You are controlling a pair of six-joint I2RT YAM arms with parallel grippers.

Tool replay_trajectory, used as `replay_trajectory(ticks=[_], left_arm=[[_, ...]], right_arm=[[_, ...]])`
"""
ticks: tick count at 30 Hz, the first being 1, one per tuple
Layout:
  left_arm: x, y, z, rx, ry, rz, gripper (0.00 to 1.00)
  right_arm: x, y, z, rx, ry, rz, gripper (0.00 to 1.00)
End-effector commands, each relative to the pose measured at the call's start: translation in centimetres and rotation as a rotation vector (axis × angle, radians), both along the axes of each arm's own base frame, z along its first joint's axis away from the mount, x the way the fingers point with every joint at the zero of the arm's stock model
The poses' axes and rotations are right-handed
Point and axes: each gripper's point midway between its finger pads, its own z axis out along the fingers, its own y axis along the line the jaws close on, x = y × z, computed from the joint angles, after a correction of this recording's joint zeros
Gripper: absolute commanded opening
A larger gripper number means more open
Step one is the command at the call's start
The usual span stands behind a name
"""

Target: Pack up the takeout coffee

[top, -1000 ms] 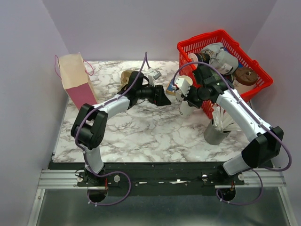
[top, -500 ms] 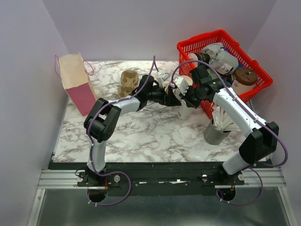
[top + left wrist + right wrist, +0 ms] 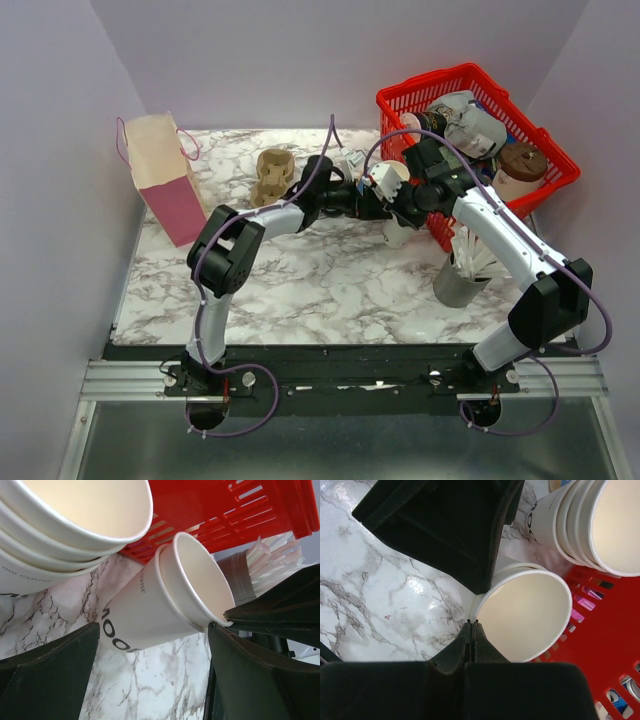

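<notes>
Item: paper cup (image 3: 145, 615), white, cream inside, no lid on it; a second cup seems to be nested in it.
Location: over the marble table (image 3: 150, 690), just beside the red basket (image 3: 210, 510), near the stack of cups (image 3: 65, 525).
Right gripper (image 3: 472, 625): pinched flat on the cup's rim, carrying it.
Left gripper (image 3: 155, 627): spread wide, the cup still ahead of the fingertips; contact cannot be told.
Long axis: tilted, mouth up toward the right gripper, base toward the table; it crosses ahead of the left claw's gap.
Judgement: the left claw must still get around the cup before it closes.
</notes>
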Motion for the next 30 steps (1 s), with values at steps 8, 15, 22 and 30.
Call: replay_trajectory(ticks=[8, 15, 22, 30], left_arm=[[0.6, -2.4, -2.0, 0.069, -0.010, 0.001, 0.97], [0.6, -2.6, -3.1, 0.081, -0.001, 0.005, 0.97], [0.5, -2.5, -2.9, 0.075, -0.012, 0.004, 0.96], [1.1, -1.2, 0.6, 0.005, -0.061, 0.012, 0.95]], right_arm=[[1.1, 0.3, 1.7, 0.015, -0.072, -0.030, 0.01], [1.7, -0.7, 1.0, -0.036, -0.089, -0.066, 0.01], [2.5, -0.9, 1.1, -0.049, -0.118, -0.089, 0.00], [3.0, -1.2, 3.6, -0.055, -0.167, -0.091, 0.00]])
